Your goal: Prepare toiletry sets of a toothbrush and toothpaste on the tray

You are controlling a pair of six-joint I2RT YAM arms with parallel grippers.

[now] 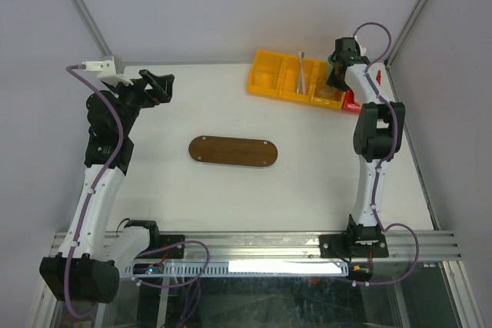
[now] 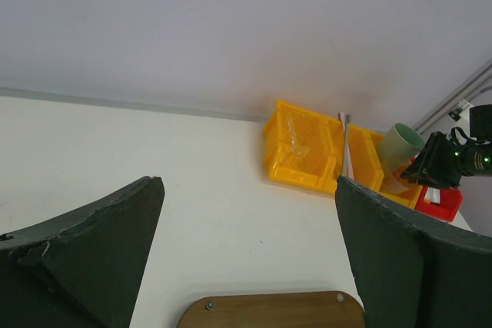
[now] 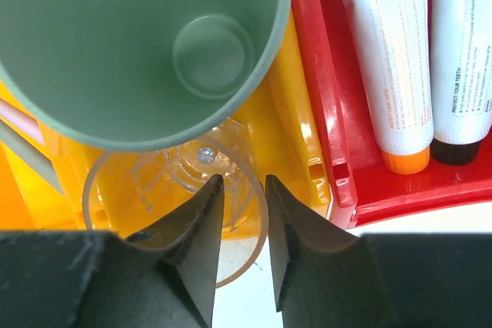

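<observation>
Toothpaste tubes (image 3: 392, 59), two white ones, lie side by side in the red bin (image 3: 323, 113), one with an orange cap and one with a dark cap. The toothbrushes (image 1: 302, 74) lean in the middle compartment of the yellow bin (image 1: 269, 86) at the far edge. The tray (image 1: 233, 151) lies flat mid-surface, apart from both bins and both arms.

My right pincer (image 3: 242, 182) hangs over the yellow bin's right-end compartment, just beside the red bin. Its jaws stand only a narrow gap apart, astride the rim of a clear glass (image 3: 138, 190) that sits under the tilted mint-green cup (image 3: 146, 44). The gap looks wider than the glass wall. I cannot tell whether either pad touches it.

My left pincer (image 1: 161, 82) is spread wide with nothing in it, raised over the far left of the surface (image 1: 154, 190) and facing the bins.

The surface is plain white, enclosed by pale grey walls (image 1: 231, 5) with metal posts at the corners. An aluminium rail (image 1: 261, 247) at the near edge carries the arm bases.

Along the dark-capped tube I read "PROTECT YOUR TEETH" in small print. The orange print on the other tube is too fine for me to make out.
</observation>
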